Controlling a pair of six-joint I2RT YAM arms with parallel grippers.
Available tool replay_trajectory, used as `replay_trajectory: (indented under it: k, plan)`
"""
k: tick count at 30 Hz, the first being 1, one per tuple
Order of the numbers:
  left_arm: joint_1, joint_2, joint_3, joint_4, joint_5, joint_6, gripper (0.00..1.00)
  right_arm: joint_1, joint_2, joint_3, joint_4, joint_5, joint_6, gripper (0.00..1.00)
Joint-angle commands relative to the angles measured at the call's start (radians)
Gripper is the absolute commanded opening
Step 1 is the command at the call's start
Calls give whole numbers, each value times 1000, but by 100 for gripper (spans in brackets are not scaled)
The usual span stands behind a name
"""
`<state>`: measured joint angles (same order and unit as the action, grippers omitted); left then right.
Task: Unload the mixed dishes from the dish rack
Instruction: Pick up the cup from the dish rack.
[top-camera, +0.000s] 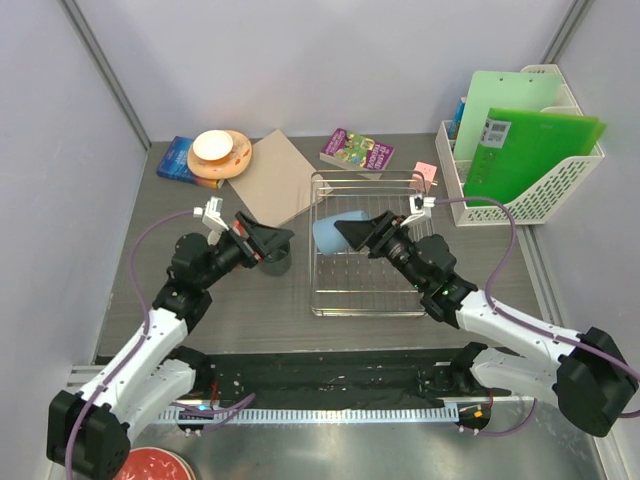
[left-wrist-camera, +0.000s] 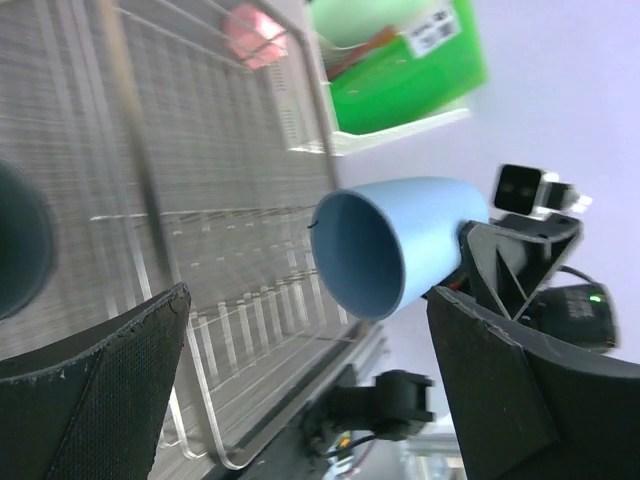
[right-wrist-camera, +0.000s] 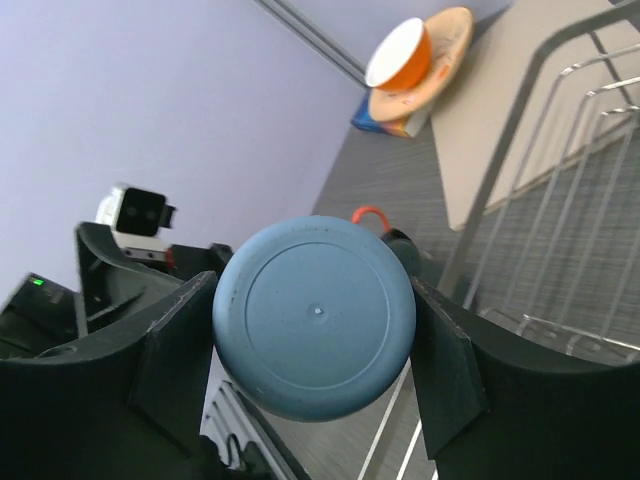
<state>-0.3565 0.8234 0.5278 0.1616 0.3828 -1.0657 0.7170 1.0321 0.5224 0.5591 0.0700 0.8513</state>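
Note:
My right gripper (top-camera: 348, 233) is shut on the light-blue cup (top-camera: 326, 236) and holds it on its side over the left edge of the chrome dish rack (top-camera: 368, 300). The right wrist view shows the cup's base (right-wrist-camera: 315, 315) squeezed between both pads. The cup's open mouth (left-wrist-camera: 365, 255) faces my left gripper (top-camera: 278, 240), which is open and empty, just left of the rack. The grey mug (top-camera: 277, 264) stands on the table under the left gripper. The orange cup (top-camera: 213, 148) sits on the speckled plates (top-camera: 238, 158) at the back left.
A cardboard sheet (top-camera: 272, 180) lies behind the left gripper, with books at the back (top-camera: 357, 151) and under the plates (top-camera: 178, 160). A white lattice file basket (top-camera: 520, 170) with green folders stands at the right. A red plate (top-camera: 150, 466) sits below the table's near edge.

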Motion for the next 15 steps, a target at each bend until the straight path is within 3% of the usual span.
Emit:
replay_trajectory:
  k: [1,15]
  plan:
    - [-38,-32,-45,455,64,-146,100,-7,-17,-15,254,-38,101,1]
    - [-228,63,28,441,-36,-31,99,-7,155,-6,435,-114,167,1]
